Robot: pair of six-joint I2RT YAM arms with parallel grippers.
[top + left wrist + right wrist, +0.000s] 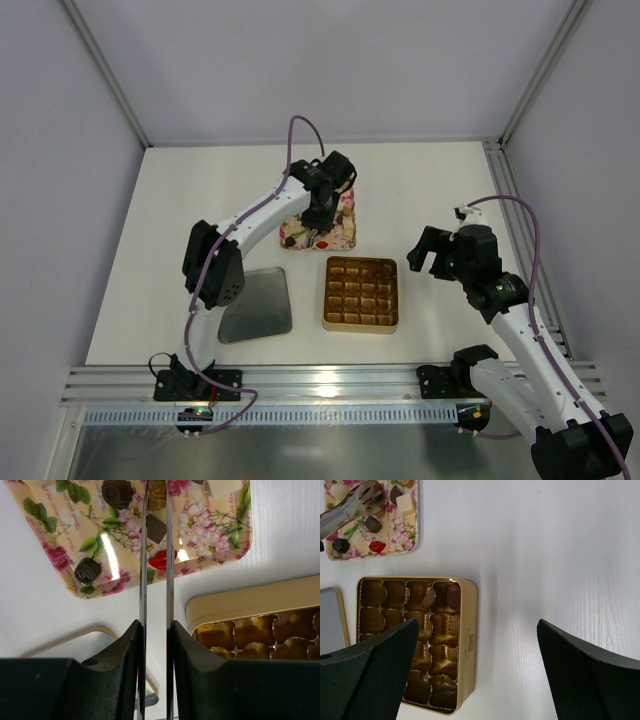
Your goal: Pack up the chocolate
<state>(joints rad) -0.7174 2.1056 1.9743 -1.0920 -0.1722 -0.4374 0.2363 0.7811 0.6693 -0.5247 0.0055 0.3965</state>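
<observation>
From above, just a white table [200, 200], a gold box [361, 327] at centre, a grey metal tray left of it and a floral tray [345, 235] behind the box, half hidden under the left gripper [322, 215]. Only from the wrists: left claw clamped on metal tongs [142, 580], blades narrowed around a tan piece, other chocolate [117, 492] loose on the tray, a couple of pieces in the box's end row. Right gripper [477, 625] spread wide, holding nothing, beside the box.
</observation>
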